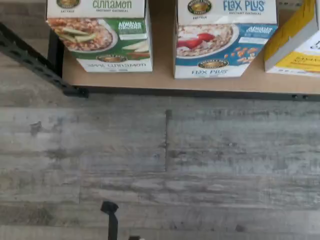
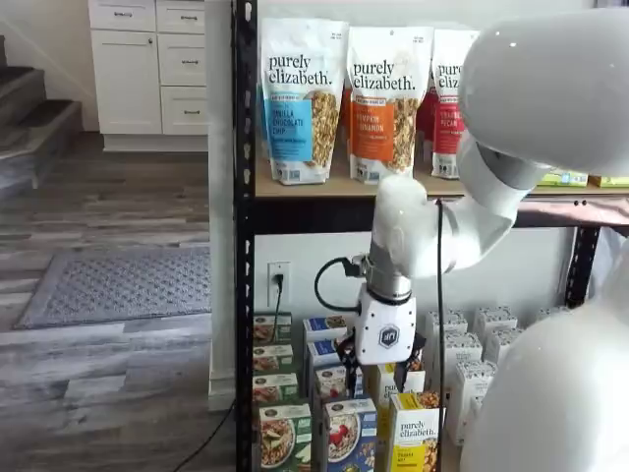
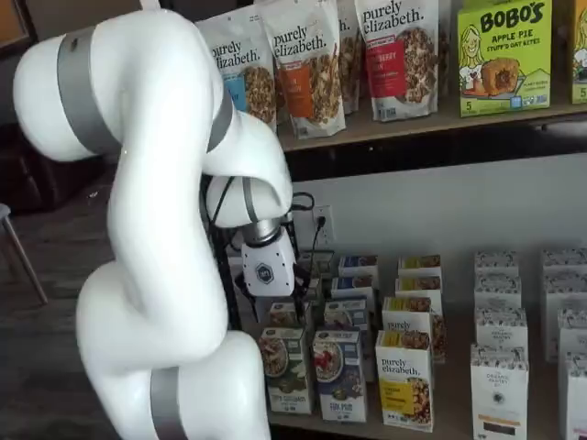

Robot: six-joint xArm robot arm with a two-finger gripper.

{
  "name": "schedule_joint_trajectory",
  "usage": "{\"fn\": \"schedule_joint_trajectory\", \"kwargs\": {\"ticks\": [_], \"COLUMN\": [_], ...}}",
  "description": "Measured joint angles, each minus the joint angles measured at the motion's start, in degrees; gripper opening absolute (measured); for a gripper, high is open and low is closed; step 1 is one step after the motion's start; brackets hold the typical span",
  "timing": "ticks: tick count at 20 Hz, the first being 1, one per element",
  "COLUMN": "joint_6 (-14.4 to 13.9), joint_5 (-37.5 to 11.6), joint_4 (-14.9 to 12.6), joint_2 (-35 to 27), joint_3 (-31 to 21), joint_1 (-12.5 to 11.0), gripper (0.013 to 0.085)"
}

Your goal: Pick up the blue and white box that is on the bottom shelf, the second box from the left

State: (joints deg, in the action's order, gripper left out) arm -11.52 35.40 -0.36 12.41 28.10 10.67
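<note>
I'm seeing the blue and white box (image 1: 223, 39) standing at the front edge of the bottom shelf (image 1: 165, 80) in the wrist view, with the green-and-white carton (image 1: 102, 36) on one side and a yellow-and-white carton (image 1: 296, 40) on the other. In both shelf views the box (image 2: 349, 433) (image 3: 337, 374) is sitting front row, upright, untouched. The gripper (image 2: 381, 366) (image 3: 268, 298) is hanging above and in front of that front row, out over the floor, apart from the target. The jaws are mostly hidden behind the white body, but they're spread open. Nothing is showing between them
</note>
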Motion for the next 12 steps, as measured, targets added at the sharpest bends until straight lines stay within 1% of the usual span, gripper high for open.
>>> {"fn": "schedule_joint_trajectory", "kwargs": {"ticks": [3, 7, 12], "joint_6": [-0.3, -1.9, -1.0], "joint_5": [-1.7, -4.2, -6.5], "joint_4": [-0.2, -1.7, -0.7], "joint_2": [-2.7, -5.9, -7.7], "joint_3": [1.0, 2.2, 2.6], "joint_1": [0.2, 0.5, 0.5], "gripper": [0.0850, 0.0850, 0.0850]}}
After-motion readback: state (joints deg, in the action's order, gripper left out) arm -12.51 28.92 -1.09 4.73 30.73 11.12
